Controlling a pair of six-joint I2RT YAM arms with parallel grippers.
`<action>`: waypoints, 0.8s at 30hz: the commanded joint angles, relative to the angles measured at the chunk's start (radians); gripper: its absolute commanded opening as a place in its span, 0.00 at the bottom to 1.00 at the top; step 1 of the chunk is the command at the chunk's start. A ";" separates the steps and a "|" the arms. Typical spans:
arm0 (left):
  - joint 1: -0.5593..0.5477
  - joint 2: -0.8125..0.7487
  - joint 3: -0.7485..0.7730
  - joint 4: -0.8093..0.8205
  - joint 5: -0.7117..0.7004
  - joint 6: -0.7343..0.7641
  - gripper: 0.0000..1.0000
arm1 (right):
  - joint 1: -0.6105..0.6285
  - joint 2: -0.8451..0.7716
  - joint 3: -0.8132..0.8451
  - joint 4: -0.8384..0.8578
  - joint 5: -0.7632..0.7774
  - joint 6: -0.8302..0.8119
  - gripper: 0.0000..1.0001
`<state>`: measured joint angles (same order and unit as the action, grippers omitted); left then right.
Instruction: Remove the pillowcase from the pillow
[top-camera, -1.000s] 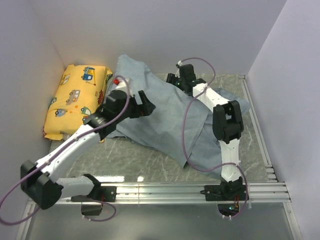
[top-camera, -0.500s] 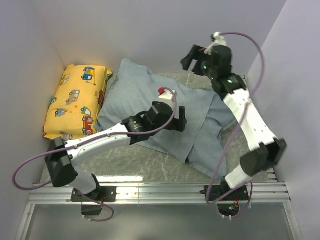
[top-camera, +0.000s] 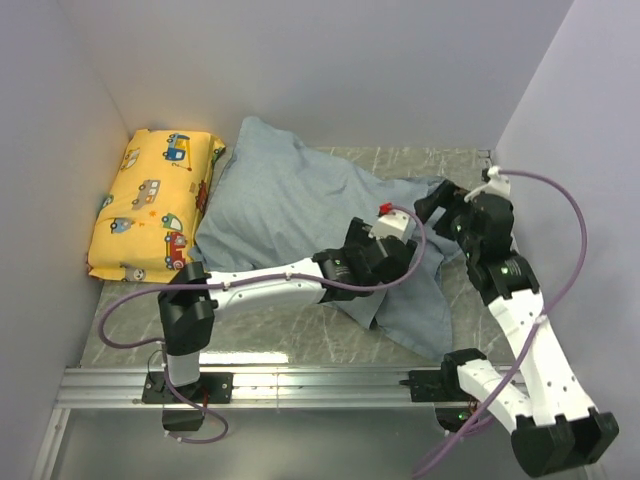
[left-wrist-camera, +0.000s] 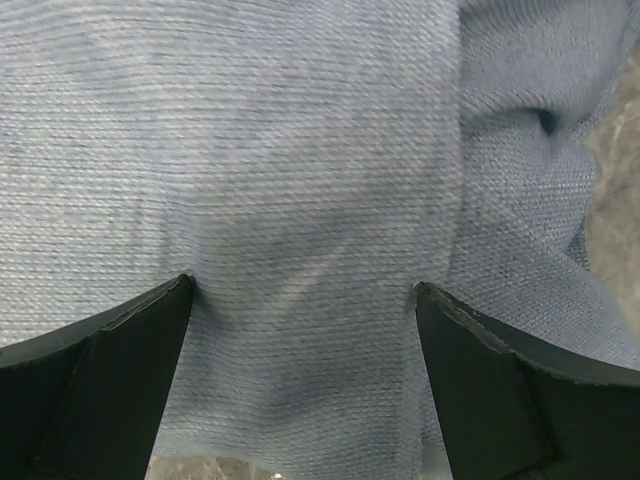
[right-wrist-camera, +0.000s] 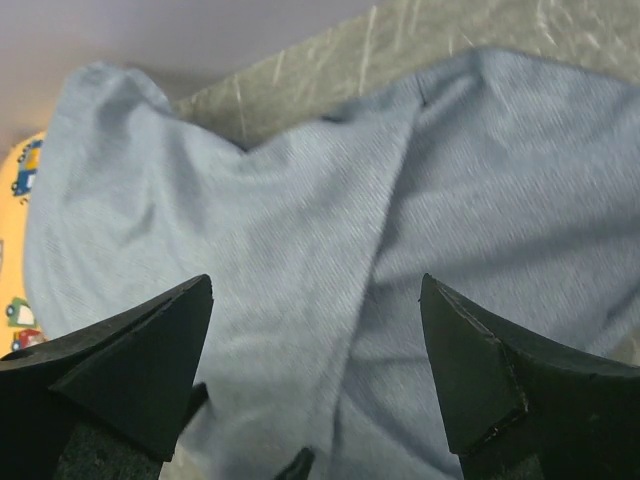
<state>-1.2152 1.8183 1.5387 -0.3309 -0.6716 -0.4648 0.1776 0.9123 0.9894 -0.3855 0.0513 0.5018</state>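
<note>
The blue-grey pillowcase (top-camera: 290, 195) lies over a plump shape at the back centre, and its loose flat end spreads toward the front right. The white pillow is hidden under the fabric. My left gripper (top-camera: 408, 262) reaches across from the left and sits open, well above the loose fabric; the left wrist view shows the open gripper (left-wrist-camera: 302, 284) with only cloth (left-wrist-camera: 300, 150) between its fingers. My right gripper (top-camera: 438, 212) is open high above the fabric's right part; in the right wrist view it (right-wrist-camera: 316, 280) frames a fold of the cloth (right-wrist-camera: 300, 220), holding nothing.
A yellow vehicle-print cushion (top-camera: 155, 205) lies against the left wall, touching the pillowcase; its edge shows in the right wrist view (right-wrist-camera: 18, 170). Walls close in on the left, back and right. The metal rail (top-camera: 320, 380) runs along the front edge. Marbled table (top-camera: 270, 325) shows in front.
My left arm swept from the pillow's left side across to the loose right end. My right arm rose at the back, then moved to the right. The fabric settled flatter.
</note>
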 joint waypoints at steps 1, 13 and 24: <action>-0.029 0.030 0.083 -0.017 -0.109 0.046 0.99 | -0.003 -0.095 -0.073 -0.004 0.042 0.012 0.91; -0.021 0.041 0.072 -0.062 -0.207 0.005 0.39 | -0.007 -0.159 -0.213 -0.013 0.009 0.023 0.92; 0.051 -0.073 0.021 -0.098 -0.237 -0.041 0.01 | -0.004 -0.127 -0.314 0.060 -0.105 0.035 0.89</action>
<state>-1.2068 1.8385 1.5627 -0.3996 -0.8577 -0.4835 0.1761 0.7757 0.7078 -0.3904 0.0021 0.5217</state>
